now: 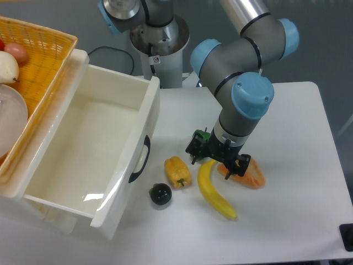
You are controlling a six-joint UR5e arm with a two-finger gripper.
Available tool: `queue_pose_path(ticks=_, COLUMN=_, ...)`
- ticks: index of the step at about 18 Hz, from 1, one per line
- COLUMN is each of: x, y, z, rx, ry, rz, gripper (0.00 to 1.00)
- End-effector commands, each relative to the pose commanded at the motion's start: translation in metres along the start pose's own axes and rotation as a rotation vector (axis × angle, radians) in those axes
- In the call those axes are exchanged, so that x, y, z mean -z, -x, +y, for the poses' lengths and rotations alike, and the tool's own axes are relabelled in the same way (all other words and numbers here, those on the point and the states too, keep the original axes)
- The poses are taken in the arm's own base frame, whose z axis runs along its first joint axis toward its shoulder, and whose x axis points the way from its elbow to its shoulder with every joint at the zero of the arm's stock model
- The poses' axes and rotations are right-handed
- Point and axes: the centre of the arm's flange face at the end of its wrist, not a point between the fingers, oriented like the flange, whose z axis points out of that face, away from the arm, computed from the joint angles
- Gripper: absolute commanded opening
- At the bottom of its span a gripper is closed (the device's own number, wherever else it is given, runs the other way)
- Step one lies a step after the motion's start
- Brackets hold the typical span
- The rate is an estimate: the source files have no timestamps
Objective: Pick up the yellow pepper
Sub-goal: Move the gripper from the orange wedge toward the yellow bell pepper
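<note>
The yellow pepper (pixel 177 171) lies on the white table, blocky and yellow-orange with a tiny green stem at its lower end. A long curved yellow banana (pixel 214 191) lies just right of it. An orange-pink wedge piece (pixel 246 174) lies further right. My gripper (pixel 218 157) hangs high over the top end of the banana, right of the pepper and apart from it. Its fingers point down and look spread, with nothing between them. A green item (pixel 202 135) is partly hidden behind the gripper.
A small black round object (pixel 160 195) sits below-left of the pepper. A large open white drawer (pixel 94 149) stands to the left, its dark handle near the pepper. A yellow basket (pixel 30 66) with items is at the far left. The arm's base (pixel 160 44) is at the back.
</note>
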Motion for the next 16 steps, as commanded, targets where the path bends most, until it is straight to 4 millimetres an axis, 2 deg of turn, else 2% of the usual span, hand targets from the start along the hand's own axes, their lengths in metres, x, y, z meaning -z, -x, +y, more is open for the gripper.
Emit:
queue_pose_path(ticks=5, x=-0.009, y=-0.004, z=-0.003, rx=-0.008, ry=0.007, rz=0.002, gripper=1.0)
queue_pose_path(ticks=9, x=-0.037, y=-0.019, z=-0.001, rx=-0.006, ry=0.038, rz=0.042, gripper=1.0)
queue_pose_path(ticks=13, x=-0.051, y=-0.018, z=0.002, rx=0.091, ry=0.035, rz=0.048, gripper=1.0)
queue_pose_path(ticks=16, x=-0.072, y=-0.015, z=0.006, rx=0.174, ry=0.054, rz=0.067, gripper=1.0)
